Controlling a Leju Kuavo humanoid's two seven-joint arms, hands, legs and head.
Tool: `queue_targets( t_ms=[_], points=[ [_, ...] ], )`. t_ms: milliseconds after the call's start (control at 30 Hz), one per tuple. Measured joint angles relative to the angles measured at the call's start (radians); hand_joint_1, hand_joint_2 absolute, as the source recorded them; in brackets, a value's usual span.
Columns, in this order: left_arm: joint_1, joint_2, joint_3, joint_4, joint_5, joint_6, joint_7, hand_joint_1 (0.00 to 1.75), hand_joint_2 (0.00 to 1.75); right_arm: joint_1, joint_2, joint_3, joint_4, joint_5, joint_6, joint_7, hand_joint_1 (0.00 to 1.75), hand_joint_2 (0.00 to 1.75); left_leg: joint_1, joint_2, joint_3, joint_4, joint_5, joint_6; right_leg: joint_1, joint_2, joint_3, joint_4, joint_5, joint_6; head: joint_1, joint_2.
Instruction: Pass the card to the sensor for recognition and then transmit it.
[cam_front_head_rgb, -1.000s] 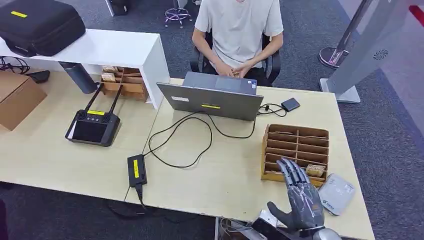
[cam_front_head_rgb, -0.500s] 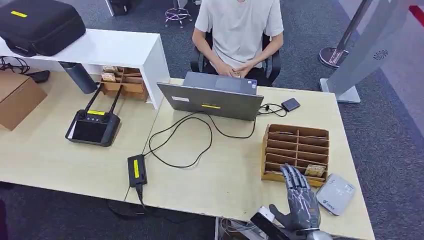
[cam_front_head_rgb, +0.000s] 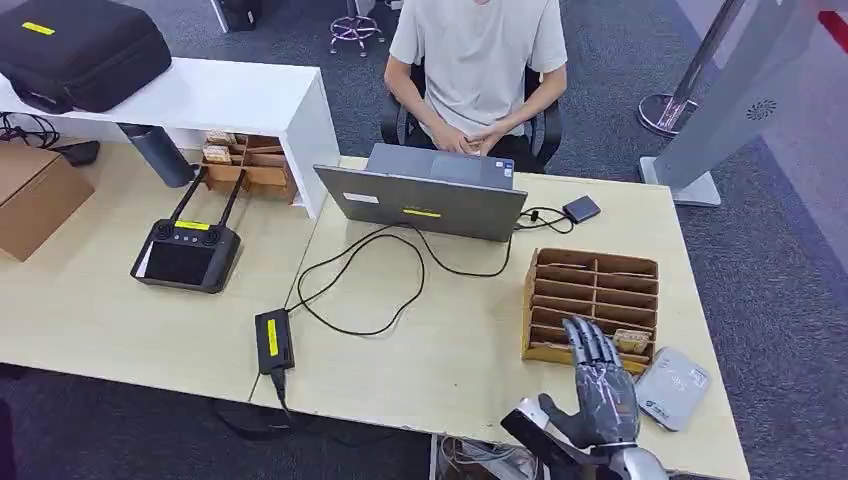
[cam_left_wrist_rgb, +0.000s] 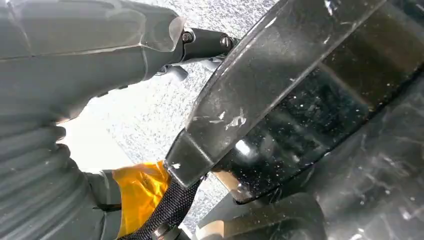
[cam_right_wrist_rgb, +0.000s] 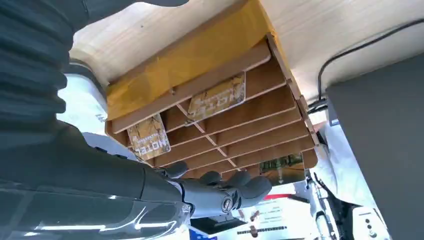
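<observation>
A wooden slotted card rack (cam_front_head_rgb: 593, 290) stands on the right of the desk. A patterned card (cam_front_head_rgb: 630, 340) lies in its nearest row. My right hand (cam_front_head_rgb: 600, 390) hovers at the rack's front edge, fingers spread and holding nothing. In the right wrist view two cards (cam_right_wrist_rgb: 218, 97) (cam_right_wrist_rgb: 148, 138) sit in the rack (cam_right_wrist_rgb: 235, 60) just beyond my fingers (cam_right_wrist_rgb: 220, 187). The flat grey-white card sensor (cam_front_head_rgb: 672, 388) lies right of the hand. My left hand (cam_left_wrist_rgb: 75, 55) hangs beside my body, with its fingers mostly hidden.
A person (cam_front_head_rgb: 478, 60) sits behind an open laptop (cam_front_head_rgb: 425, 200). A cable (cam_front_head_rgb: 360, 280) runs to a black power brick (cam_front_head_rgb: 272, 340). A black controller (cam_front_head_rgb: 185, 255), a cardboard box (cam_front_head_rgb: 30, 195) and a white shelf (cam_front_head_rgb: 200, 95) are on the left.
My right hand dipped slightly toward the desk's front edge, then came forward again to the rack's front. It stays spread and holds nothing.
</observation>
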Motion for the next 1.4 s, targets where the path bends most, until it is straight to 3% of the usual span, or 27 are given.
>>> queue_targets(
  t_ms=[667, 833, 1400],
  points=[
    [-0.003, 0.0, -0.009, 0.0, -0.003, -0.004, 0.002, 0.0, 1.75, -0.024, 0.034, -0.041, 0.023, -0.004, -0.003, -0.024, 0.0, 1.75, 0.0, 0.0, 0.0, 0.0, 0.0, 0.0, 0.0, 0.0, 0.0, 0.0, 0.0, 0.0, 0.0, 0.0],
    [-0.006, 0.001, -0.014, 0.0, -0.013, -0.008, 0.002, 0.0, 1.75, -0.045, 0.037, -0.039, 0.055, 0.035, 0.0, -0.055, 0.0, 1.75, 0.0, 0.0, 0.0, 0.0, 0.0, 0.0, 0.0, 0.0, 0.0, 0.0, 0.0, 0.0, 0.0, 0.0],
    [-0.013, 0.005, -0.021, 0.0, -0.037, -0.024, 0.005, 0.0, 1.75, -0.147, -0.025, -0.024, 0.127, 0.083, 0.032, -0.088, 0.0, 1.75, 0.0, 0.0, 0.0, 0.0, 0.0, 0.0, 0.0, 0.0, 0.0, 0.0, 0.0, 0.0, 0.0, 0.0]
  ],
)
